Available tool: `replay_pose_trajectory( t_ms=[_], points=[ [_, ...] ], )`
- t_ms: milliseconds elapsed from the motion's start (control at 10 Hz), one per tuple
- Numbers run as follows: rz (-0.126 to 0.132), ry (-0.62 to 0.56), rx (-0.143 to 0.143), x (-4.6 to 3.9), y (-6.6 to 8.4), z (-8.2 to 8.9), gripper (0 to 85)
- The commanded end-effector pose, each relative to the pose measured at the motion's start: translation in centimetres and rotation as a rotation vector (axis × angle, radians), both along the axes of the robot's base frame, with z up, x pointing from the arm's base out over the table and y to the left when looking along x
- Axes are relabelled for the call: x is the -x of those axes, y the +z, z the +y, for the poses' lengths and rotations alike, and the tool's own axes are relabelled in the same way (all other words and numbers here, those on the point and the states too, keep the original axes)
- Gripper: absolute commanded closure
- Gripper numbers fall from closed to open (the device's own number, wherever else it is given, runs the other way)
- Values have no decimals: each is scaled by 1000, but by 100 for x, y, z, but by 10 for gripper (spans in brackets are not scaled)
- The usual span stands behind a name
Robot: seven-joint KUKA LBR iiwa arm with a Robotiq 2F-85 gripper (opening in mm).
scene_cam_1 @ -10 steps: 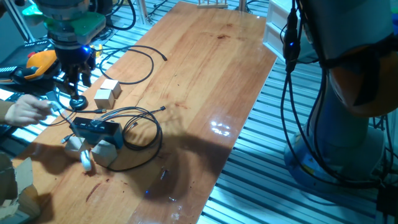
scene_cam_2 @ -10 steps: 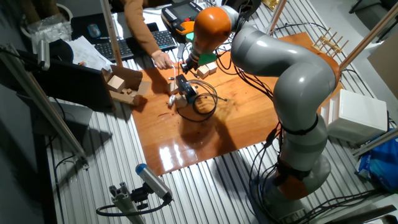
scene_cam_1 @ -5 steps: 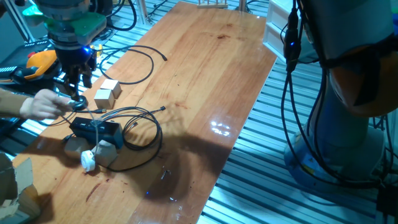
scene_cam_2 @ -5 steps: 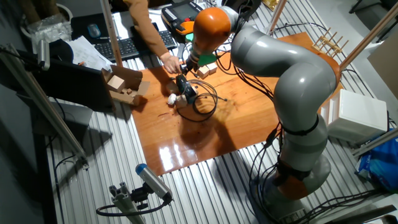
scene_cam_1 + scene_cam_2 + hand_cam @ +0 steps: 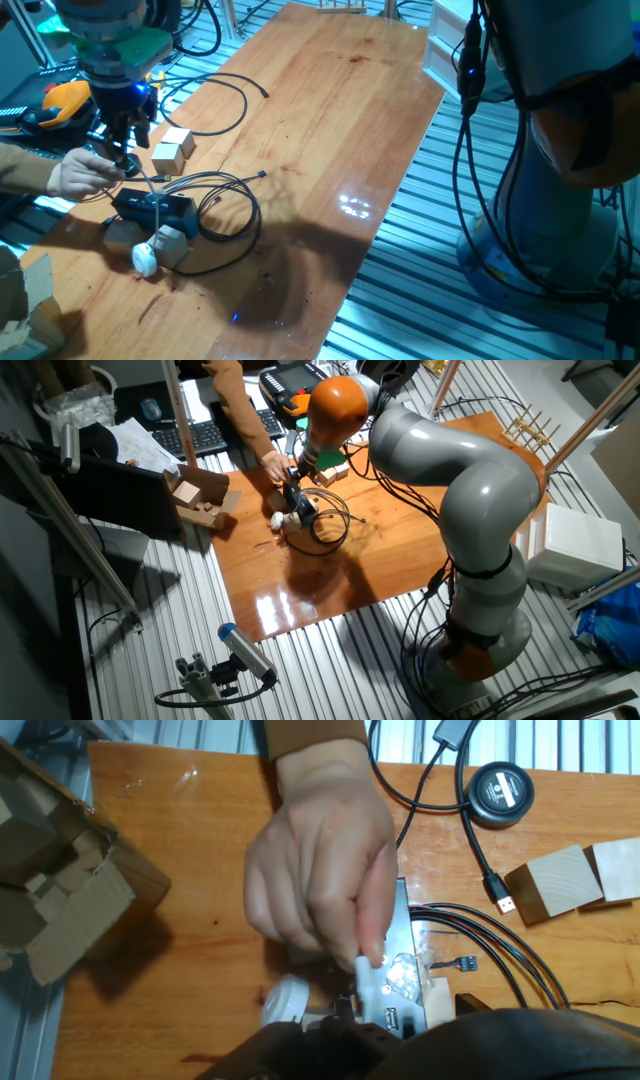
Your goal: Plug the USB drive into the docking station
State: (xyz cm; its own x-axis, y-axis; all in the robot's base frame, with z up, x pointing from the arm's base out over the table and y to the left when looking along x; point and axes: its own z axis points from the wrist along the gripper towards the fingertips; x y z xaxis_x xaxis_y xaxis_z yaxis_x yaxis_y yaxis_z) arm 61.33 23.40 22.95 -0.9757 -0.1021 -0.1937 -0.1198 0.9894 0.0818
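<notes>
The docking station (image 5: pixel 152 208) is a flat dark box with thin black cables, resting on pale wooden cubes near the table's left edge. It also shows in the other fixed view (image 5: pixel 300 506) and in the hand view (image 5: pixel 412 935), partly under a person's hand (image 5: pixel 320 870). That hand (image 5: pixel 80 175) holds a small pale plug of a white cable up by my gripper's fingers, above the dock. My gripper (image 5: pixel 121 140) hangs above and behind the dock, near the round black puck (image 5: pixel 126 166). Its fingers look apart and hold nothing. My fingertips show at the bottom of the hand view.
A loose wooden cube (image 5: pixel 172 152) lies behind the dock; two cubes (image 5: pixel 550 880) and the puck (image 5: pixel 500 792) show in the hand view. A white round object (image 5: pixel 146 260) lies in front of the dock. A cardboard box (image 5: pixel 60 900) stands beside the table. Black cables (image 5: pixel 235 215) loop around.
The person's hand has moved slightly closer to the docking station. My gripper has hardly moved, shifting only slightly over the puck.
</notes>
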Motion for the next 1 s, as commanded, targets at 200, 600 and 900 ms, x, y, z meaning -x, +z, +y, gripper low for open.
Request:
replay_pose_trajectory(
  t_ms=[200, 600, 900],
  points=[
    [1, 5, -31, 5, 2, -1, 510],
    [6, 5, -62, 20, 17, -3, 510],
    [3, 13, -99, 30, 26, -3, 680]
  ],
)
